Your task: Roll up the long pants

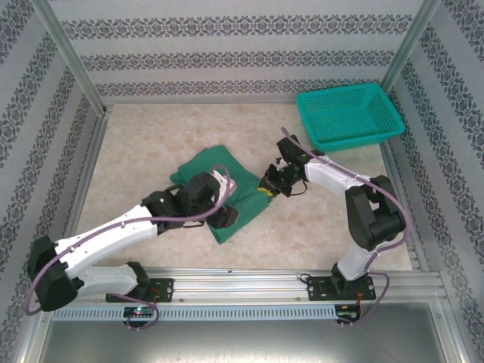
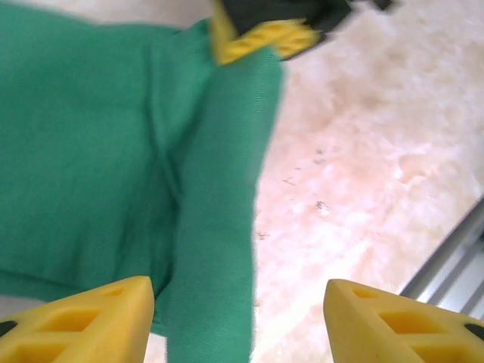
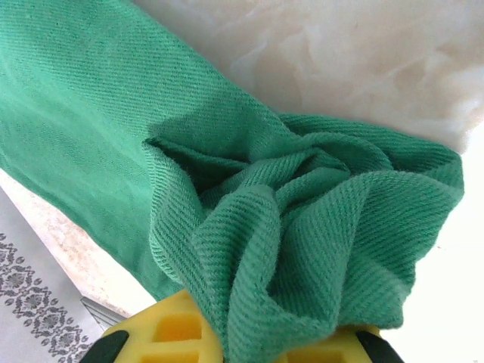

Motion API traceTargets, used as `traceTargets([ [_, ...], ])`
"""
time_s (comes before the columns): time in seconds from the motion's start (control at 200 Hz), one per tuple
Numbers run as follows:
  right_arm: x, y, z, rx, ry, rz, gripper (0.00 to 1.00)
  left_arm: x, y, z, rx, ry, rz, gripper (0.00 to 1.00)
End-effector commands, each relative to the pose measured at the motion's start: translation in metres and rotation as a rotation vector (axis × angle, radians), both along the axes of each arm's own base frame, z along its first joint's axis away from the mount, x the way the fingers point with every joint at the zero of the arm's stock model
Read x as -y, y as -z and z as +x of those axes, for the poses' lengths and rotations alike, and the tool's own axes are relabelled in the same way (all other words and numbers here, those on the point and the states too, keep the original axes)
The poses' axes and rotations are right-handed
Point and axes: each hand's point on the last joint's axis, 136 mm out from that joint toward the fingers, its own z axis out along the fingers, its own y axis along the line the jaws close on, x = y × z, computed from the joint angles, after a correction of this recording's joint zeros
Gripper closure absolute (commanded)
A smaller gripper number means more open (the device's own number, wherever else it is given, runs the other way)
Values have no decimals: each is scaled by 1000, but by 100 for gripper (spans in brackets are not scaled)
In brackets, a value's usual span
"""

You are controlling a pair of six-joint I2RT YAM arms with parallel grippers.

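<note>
The right tool (image 3: 265, 344) is clamped on a bunched corner of the pants (image 3: 302, 219). The cloth gathers in deep creases right at its yellow fingertips (image 3: 170, 333) and spreads away from it as a flatter fold. The left tool (image 2: 238, 325) has its jaws apart and grips nothing. A folded strip of the pants lies on the counter (image 2: 363, 151) just ahead of the gap, and the right tool's yellow tip shows at the strip's far end.

From above, the pants (image 1: 208, 162) sit as a loosely folded heap, with the left tool (image 1: 225, 217) above its middle and the right tool (image 1: 269, 187) at its right edge.

The cloth looks like a light woven twill: soft, limp and not fragile. It should crush easily under a pinch, sag wherever it is unsupported, and slump if let go. The best hold is probably a folded edge, pinched through all the layers, with one tool at each end of the edge to be turned over.

Below both tools the counter is pale, marbled, flat and smooth, so the cloth may slide rather than roll. A metal rail (image 2: 454, 265) runs off to the left tool's right. Beyond the right tool, well apart, a teal basket (image 1: 348, 113) stands by the patterned walls (image 1: 227, 45)
</note>
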Motion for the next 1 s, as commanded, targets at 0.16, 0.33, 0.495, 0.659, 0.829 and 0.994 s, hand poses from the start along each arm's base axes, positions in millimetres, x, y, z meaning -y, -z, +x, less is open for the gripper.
traceTargets([
  [0.16,-17,-5,9,-7,-12,44,100,47,56,-17,14,222,183,48],
  [0.33,-18,-5,8,-6,-21,50,100,48,86,4,-10,182,251,49],
  [0.495,-18,-4,8,-1,-27,51,100,24,96,30,-48,72,275,49],
  [0.659,-18,-4,11,8,-31,48,100,-6,100,53,-64,-51,321,50],
  [0.829,-21,-19,26,95,-65,61,52,-21,130,57,-157,-103,377,52],
  [0.994,-9,-58,33,288,-149,-44,19,-31,168,56,-275,-170,378,56],
])
